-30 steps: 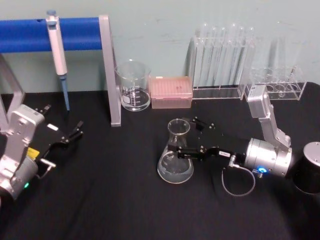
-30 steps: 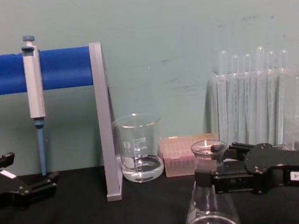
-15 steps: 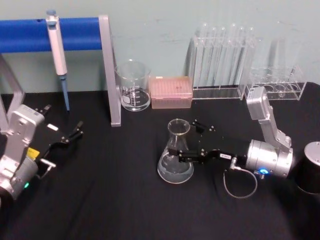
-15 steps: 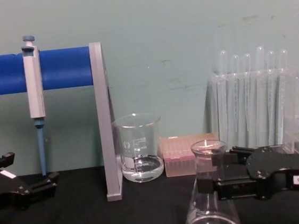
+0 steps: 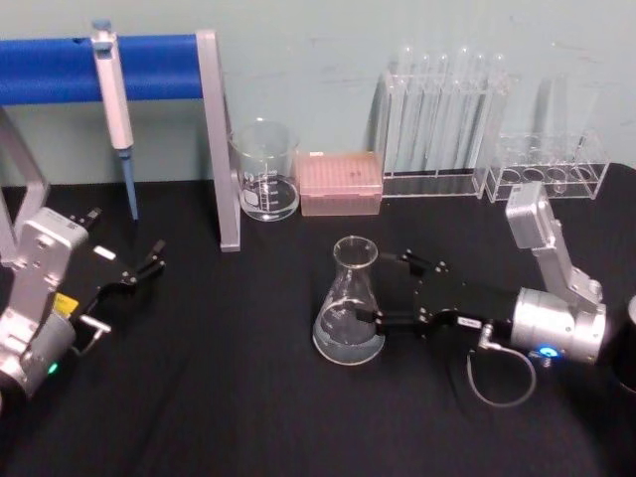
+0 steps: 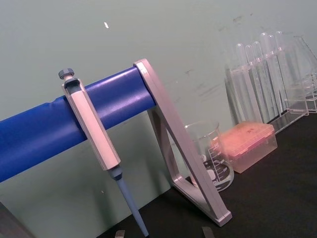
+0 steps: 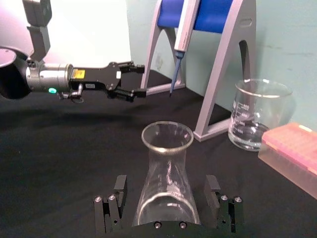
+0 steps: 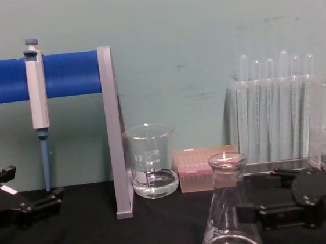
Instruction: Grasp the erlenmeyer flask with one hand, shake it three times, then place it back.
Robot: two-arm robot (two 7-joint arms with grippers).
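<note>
right gripper (image 5: 383, 293): low over the black table (image 5: 219, 397), right of centre, fingers spread. One finger on each side of the flask, both clear of the glass in the right wrist view; tips reach about to the flask's near side.
flask (image 5: 350, 310): upright on the table, centre-right, a little clear liquid in the base. Nothing grips it. In the chest view its neck and rim (image 8: 227, 163) stand just left of the right gripper's fingers.
left gripper (image 5: 141, 268): parked at the table's left edge, well apart from the flask, fingers wide apart, holding nothing. It shows beyond the flask in the right wrist view (image 7: 133, 79).
beaker (image 5: 265, 171): at the back, left of the flask, some clear liquid in the bottom, just beside the stand's grey leg.
pink box (image 5: 341, 184): touching or just beside the beaker on its right, at the wall.
stand (image 5: 214, 129): grey frame with a blue bar, back left.
pipette (image 5: 114, 99): hanging tip down from the blue bar.
tube racks (image 5: 442, 124): clear, with tall tubes, back right along the wall, behind the right arm.
</note>
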